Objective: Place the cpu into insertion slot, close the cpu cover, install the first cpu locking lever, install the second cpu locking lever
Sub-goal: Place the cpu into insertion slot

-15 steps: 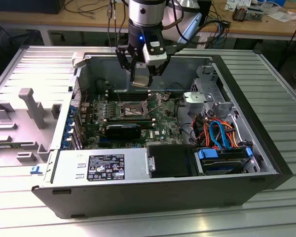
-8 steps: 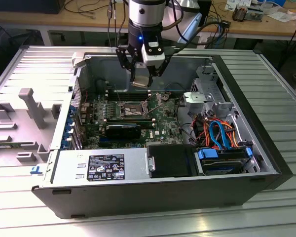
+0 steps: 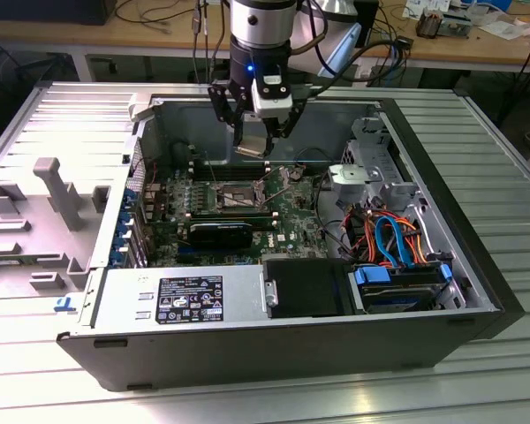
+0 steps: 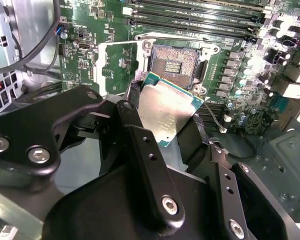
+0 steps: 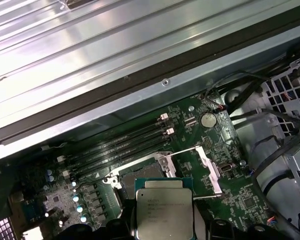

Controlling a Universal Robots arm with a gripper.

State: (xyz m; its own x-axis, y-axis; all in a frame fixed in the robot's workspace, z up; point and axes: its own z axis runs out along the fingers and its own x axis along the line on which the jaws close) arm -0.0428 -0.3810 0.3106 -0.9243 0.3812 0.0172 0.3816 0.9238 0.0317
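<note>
In the upper centre of the exterior view the gripper [image 3: 252, 146] hangs inside the open computer case [image 3: 336, 349], above the insertion slot [image 3: 237, 196]. In the second wrist view its fingers [image 4: 133, 97] clamp opposite edges of the cpu [image 4: 162, 107], held apart from the uncovered socket

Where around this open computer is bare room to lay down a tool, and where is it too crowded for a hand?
Free: the table on the exterior view's right of the case, and its strip along the case's near wall. Crowded: cables inside the case; the pincer holds the cpu near the slot.
</note>
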